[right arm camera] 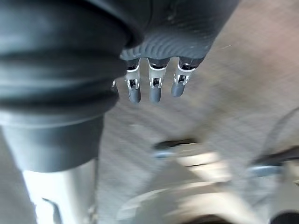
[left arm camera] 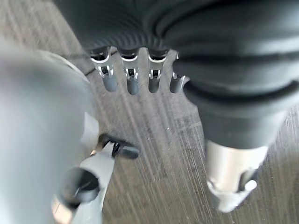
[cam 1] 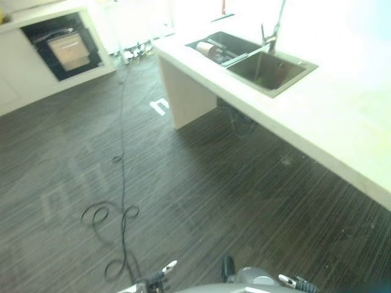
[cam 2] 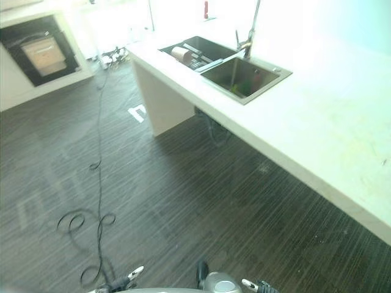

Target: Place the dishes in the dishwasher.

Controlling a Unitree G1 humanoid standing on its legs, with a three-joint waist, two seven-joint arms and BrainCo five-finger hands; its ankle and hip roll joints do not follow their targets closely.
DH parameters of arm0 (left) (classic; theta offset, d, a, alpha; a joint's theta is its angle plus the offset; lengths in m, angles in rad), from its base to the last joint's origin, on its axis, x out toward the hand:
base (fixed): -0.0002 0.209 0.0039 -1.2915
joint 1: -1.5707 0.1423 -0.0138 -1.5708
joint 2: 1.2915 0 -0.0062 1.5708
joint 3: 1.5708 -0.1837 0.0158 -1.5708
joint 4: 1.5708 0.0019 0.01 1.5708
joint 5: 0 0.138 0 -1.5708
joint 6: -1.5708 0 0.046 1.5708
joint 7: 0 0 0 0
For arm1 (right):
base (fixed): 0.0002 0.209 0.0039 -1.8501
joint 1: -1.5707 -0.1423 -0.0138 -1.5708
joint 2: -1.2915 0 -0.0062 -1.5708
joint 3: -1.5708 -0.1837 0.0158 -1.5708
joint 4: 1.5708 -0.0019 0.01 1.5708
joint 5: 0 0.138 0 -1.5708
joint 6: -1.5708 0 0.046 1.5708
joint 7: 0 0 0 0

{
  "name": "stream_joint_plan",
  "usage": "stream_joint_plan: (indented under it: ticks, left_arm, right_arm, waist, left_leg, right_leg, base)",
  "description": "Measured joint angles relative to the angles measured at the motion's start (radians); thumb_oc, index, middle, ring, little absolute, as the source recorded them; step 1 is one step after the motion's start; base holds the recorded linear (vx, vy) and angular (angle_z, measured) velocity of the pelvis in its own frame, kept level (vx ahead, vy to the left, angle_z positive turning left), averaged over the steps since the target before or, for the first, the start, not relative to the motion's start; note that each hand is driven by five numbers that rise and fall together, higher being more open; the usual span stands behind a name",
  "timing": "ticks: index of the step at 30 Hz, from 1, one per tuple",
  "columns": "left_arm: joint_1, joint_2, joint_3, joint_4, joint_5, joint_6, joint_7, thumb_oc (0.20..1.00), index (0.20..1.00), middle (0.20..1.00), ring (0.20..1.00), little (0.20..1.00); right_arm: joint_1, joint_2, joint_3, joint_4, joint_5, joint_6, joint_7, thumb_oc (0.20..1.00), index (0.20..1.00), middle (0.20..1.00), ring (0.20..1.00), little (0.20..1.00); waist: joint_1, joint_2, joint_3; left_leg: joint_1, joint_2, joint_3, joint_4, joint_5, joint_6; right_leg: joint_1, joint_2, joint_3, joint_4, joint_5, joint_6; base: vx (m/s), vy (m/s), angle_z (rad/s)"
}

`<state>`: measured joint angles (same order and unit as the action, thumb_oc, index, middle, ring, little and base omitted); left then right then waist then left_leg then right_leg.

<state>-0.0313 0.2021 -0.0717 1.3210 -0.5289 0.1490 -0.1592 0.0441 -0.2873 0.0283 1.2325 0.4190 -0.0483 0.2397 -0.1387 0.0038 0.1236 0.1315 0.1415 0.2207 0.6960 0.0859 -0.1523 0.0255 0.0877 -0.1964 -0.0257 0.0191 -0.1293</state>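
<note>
My left hand (left arm camera: 135,77) and right hand (right arm camera: 154,84) hung w/ fingers straight, empty, over dark striped floor (cam 1: 201,201). Dishes (cam 1: 206,48) lay in steel sink (cam 1: 292,77); dishwasher (cam 1: 64,49) stood well apart.

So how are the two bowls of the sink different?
The far sink basin has dishes in it, among them a pale round cup lying on its side. The near sink basin looks almost bare, with only something greenish at the bottom that is too blurred to name. The tap stands behind the near one. Both are dark metal basins sunk into the same pale counter.
</note>
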Motion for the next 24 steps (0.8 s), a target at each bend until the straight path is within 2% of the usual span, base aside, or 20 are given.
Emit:
stream_joint_plan:
  ticks: [1, 2, 3, 4, 5, 6, 7, 8, 9, 11, 12, 13, 14, 15, 17, 18, 19, 20, 22, 24]
  left_arm:
    - [0.011, 0.012, 0.032, -0.044, -0.001, -0.026, 0.005, 1.0, 1.0, 1.0, 1.0, 1.0]
    - [0.0, 0.034, 0.03, -0.055, -0.001, -0.038, 0.004, 1.0, 1.0, 1.0, 1.0, 1.0]
    - [-0.002, 0.064, 0.032, -0.068, -0.001, -0.042, -0.001, 1.0, 1.0, 1.0, 1.0, 1.0]
    - [-0.039, 0.068, 0.054, -0.107, -0.029, -0.078, -0.026, 1.0, 1.0, 1.0, 1.0, 1.0]
    - [-0.06, 0.061, 0.01, -0.129, -0.043, -0.112, -0.038, 1.0, 1.0, 1.0, 1.0, 1.0]
    - [-0.05, 0.047, -0.016, -0.138, -0.061, -0.127, -0.047, 1.0, 1.0, 1.0, 1.0, 1.0]
    - [-0.029, 0.031, -0.019, -0.131, -0.064, -0.127, -0.05, 1.0, 1.0, 1.0, 1.0, 1.0]
    - [0.022, 0.032, -0.006, -0.141, -0.09, -0.133, -0.058, 1.0, 1.0, 1.0, 1.0, 1.0]
    - [0.048, 0.031, 0.006, -0.134, -0.106, -0.136, -0.065, 1.0, 1.0, 1.0, 1.0, 1.0]
    - [0.086, 0.005, 0.025, -0.096, -0.123, -0.141, -0.065, 1.0, 1.0, 1.0, 1.0, 1.0]
    - [0.059, 0.007, 0.027, -0.024, -0.123, -0.146, -0.072, 1.0, 1.0, 1.0, 1.0, 1.0]
    - [0.066, 0.026, 0.007, -0.002, -0.12, -0.15, -0.074, 1.0, 1.0, 1.0, 1.0, 1.0]
    - [0.059, 0.033, -0.019, -0.009, -0.117, -0.157, -0.083, 1.0, 1.0, 1.0, 1.0, 1.0]
    - [0.025, 0.043, -0.055, -0.006, -0.107, -0.153, -0.092, 1.0, 1.0, 1.0, 1.0, 1.0]
    - [-0.058, 0.056, -0.111, -0.02, -0.054, -0.119, -0.117, 1.0, 1.0, 1.0, 1.0, 1.0]
    - [-0.08, 0.048, -0.14, -0.018, -0.029, -0.087, -0.131, 1.0, 1.0, 1.0, 1.0, 1.0]
    - [-0.098, 0.051, -0.154, -0.003, -0.008, -0.053, -0.143, 1.0, 1.0, 1.0, 1.0, 1.0]
    - [-0.103, 0.064, -0.146, 0.006, 0.009, 0.005, -0.147, 1.0, 1.0, 1.0, 1.0, 1.0]
    - [-0.063, 0.072, -0.125, 0.063, 0.05, 0.108, -0.15, 1.0, 1.0, 1.0, 1.0, 1.0]
    - [-0.018, 0.096, -0.126, 0.066, 0.075, 0.156, -0.15, 1.0, 1.0, 1.0, 1.0, 1.0]
  right_arm:
    - [-0.005, -0.006, -0.001, -0.03, 0.005, -0.007, 0.007, 1.0, 1.0, 1.0, 1.0, 1.0]
    - [-0.026, -0.007, -0.01, -0.02, 0.006, -0.017, 0.013, 1.0, 1.0, 1.0, 1.0, 1.0]
    - [-0.043, 0.002, 0.002, -0.016, 0.007, -0.019, 0.013, 1.0, 1.0, 1.0, 1.0, 1.0]
    - [-0.04, -0.007, -0.001, -0.004, 0.02, -0.033, 0.003, 1.0, 1.0, 1.0, 1.0, 1.0]
    - [-0.046, -0.036, 0.003, 0.013, 0.035, -0.023, -0.005, 1.0, 1.0, 1.0, 1.0, 1.0]
    - [-0.038, -0.051, -0.008, 0.017, 0.036, -0.013, -0.01, 1.0, 1.0, 1.0, 1.0, 1.0]
    - [-0.024, -0.054, -0.009, 0.03, 0.036, -0.005, -0.01, 1.0, 1.0, 1.0, 1.0, 1.0]
    - [-0.032, -0.057, -0.01, 0.06, 0.039, 0.004, -0.008, 1.0, 1.0, 1.0, 1.0, 1.0]
    - [-0.04, -0.064, -0.016, 0.1, 0.041, 0.018, -0.011, 1.0, 1.0, 1.0, 1.0, 1.0]
    - [-0.013, -0.1, -0.041, 0.137, 0.056, 0.03, -0.017, 1.0, 1.0, 1.0, 1.0, 1.0]
    - [0.01, -0.092, -0.045, 0.157, 0.057, 0.044, -0.029, 1.0, 1.0, 1.0, 1.0, 1.0]
    - [0.012, -0.069, -0.046, 0.168, 0.065, 0.052, -0.032, 1.0, 1.0, 1.0, 1.0, 1.0]
    - [0.019, -0.062, -0.048, 0.164, 0.074, 0.053, -0.034, 1.0, 1.0, 1.0, 1.0, 1.0]
    - [0.031, -0.061, -0.05, 0.162, 0.075, 0.056, -0.027, 1.0, 1.0, 1.0, 1.0, 1.0]
    - [0.076, -0.062, -0.082, 0.157, 0.068, 0.06, -0.025, 1.0, 1.0, 1.0, 1.0, 1.0]
    - [0.101, -0.062, -0.086, 0.147, 0.061, 0.06, -0.021, 1.0, 1.0, 1.0, 1.0, 1.0]
    - [0.131, -0.04, -0.084, 0.137, 0.052, 0.06, -0.014, 1.0, 1.0, 1.0, 1.0, 1.0]
    - [0.129, -0.02, -0.072, 0.138, 0.051, 0.065, -0.003, 1.0, 1.0, 1.0, 1.0, 1.0]
    - [0.119, -0.006, -0.048, 0.123, 0.039, 0.061, 0.009, 1.0, 1.0, 1.0, 1.0, 1.0]
    - [0.114, 0.011, -0.036, 0.123, 0.015, 0.062, 0.016, 1.0, 1.0, 1.0, 1.0, 1.0]
  waist:
    - [0.017, 0.002, -0.005]
    - [0.036, -0.018, -0.001]
    - [0.043, -0.082, -0.005]
    - [0.057, -0.146, 0.002]
    - [0.072, -0.092, 0.003]
    - [0.072, -0.044, -0.004]
    - [0.064, -0.024, -0.009]
    - [0.075, -0.03, -0.02]
    - [0.088, -0.036, -0.032]
    - [0.097, -0.016, -0.039]
    - [0.076, -0.036, -0.04]
    - [0.07, -0.052, -0.046]
    - [0.067, -0.049, -0.049]
    - [0.035, -0.043, -0.048]
    - [0.006, -0.044, -0.046]
    - [-0.006, -0.017, -0.045]
    - [-0.027, -0.011, -0.053]
    - [-0.02, -0.006, -0.047]
    - [-0.037, 0.016, -0.045]
    - [-0.029, -0.011, -0.042]
  left_leg:
    - [-0.152, 0.006, -0.053, 0.217, 0.233, -0.018]
    - [-0.292, 0.011, -0.052, 0.42, 0.169, 0.002]
    - [-0.407, -0.033, -0.064, 0.47, 0.057, 0.025]
    - [-0.699, -0.071, -0.14, 0.526, 0.031, 0.088]
    - [-0.788, -0.052, -0.15, 0.289, 0.038, 0.117]
    - [-0.733, -0.016, -0.088, -0.039, 0.02, 0.137]
    - [-0.649, -0.014, -0.072, -0.303, 0.018, 0.131]
    - [-0.543, -0.037, -0.14, -0.647, 0.0, 0.138]
    - [-0.492, -0.049, -0.234, -0.796, -0.04, 0.137]
    - [-0.401, -0.048, -0.255, -0.789, -0.068, 0.169]
    - [-0.326, -0.055, -0.243, -0.789, 0.032, 0.169]
    - [-0.26, -0.083, -0.228, -0.789, 0.101, 0.211]
    - [-0.222, -0.088, -0.221, -0.789, 0.136, 0.197]
    - [-0.197, -0.106, -0.187, -0.789, 0.119, 0.183]
    - [-0.166, -0.18, -0.122, -0.796, 0.062, 0.189]
    - [-0.148, -0.179, -0.074, -0.796, 0.024, 0.181]
    - [-0.126, -0.18, -0.003, -0.785, -0.023, 0.14]
    - [-0.119, -0.158, 0.034, -0.695, -0.058, 0.221]
    - [-0.029, -0.161, 0.061, -0.79, -0.05, 0.241]
    - [-0.026, -0.169, 0.099, -0.79, -0.078, 0.236]
  right_leg:
    - [0.013, 0.013, 0.055, -0.007, -0.011, -0.017]
    - [0.035, 0.008, 0.101, -0.01, -0.023, -0.033]
    - [0.083, -0.046, 0.134, -0.016, -0.026, -0.026]
    - [0.087, -0.118, 0.128, 0.127, -0.091, -0.088]
    - [0.104, -0.095, 0.076, 0.175, -0.177, -0.053]
    - [0.202, -0.078, 0.102, 0.03, -0.173, 0.03]
    - [0.27, -0.071, 0.136, -0.001, -0.184, 0.049]
    - [0.285, -0.09, 0.195, -0.008, -0.208, 0.083]
    - [0.29, -0.113, 0.251, -0.022, -0.217, 0.11]
    - [0.333, -0.148, 0.322, -0.022, -0.224, 0.163]
    - [0.375, -0.181, 0.33, 0.014, -0.228, 0.185]
    - [0.36, -0.215, 0.328, 0.099, -0.232, 0.246]
    - [0.333, -0.227, 0.321, 0.126, -0.266, 0.29]
    - [0.308, -0.215, 0.313, 0.069, -0.283, 0.292]
    - [0.264, -0.23, 0.204, 0.019, -0.19, 0.234]
    - [0.253, -0.24, 0.181, 0.056, -0.164, 0.232]
    - [0.237, -0.272, 0.141, 0.098, -0.144, 0.208]
    - [0.185, -0.288, 0.13, 0.204, -0.169, 0.233]
    - [0.046, -0.318, 0.025, 0.454, -0.18, 0.256]
    - [-0.027, -0.324, -0.059, 0.467, -0.191, 0.27]
  base:
    - [0.25, -0.156, -1.09]
    - [0.23, -0.12, -1.18]
    - [0.38, -0.095, -1.1]
    - [0.5, 0.085, -1.27]
    - [0.75, 0.34, -1.48]
    - [0.86, 0.493, -1.41]
    - [0.7, 0.486, -1.43]
    - [0.44, 0.301, -1.41]
    - [0.31, 0.256, -1.95]
    - [0.36, 0.406, -1.69]
    - [0.36, 0.472, -1.49]
    - [0.28, 0.392, -1.69]
    - [0.29, 0.441, -1.59]
    - [0.28, 0.46, -1.0]
    - [0.29, 0.48, -0.51]
    - [0.19, 0.367, -0.4]
    - [0.13, 0.304, -0.62]
    - [0.06, 0.223, -0.91]
    - [0.05, 0.19, -0.91]
    - [0.06, 0.07, -0.37]
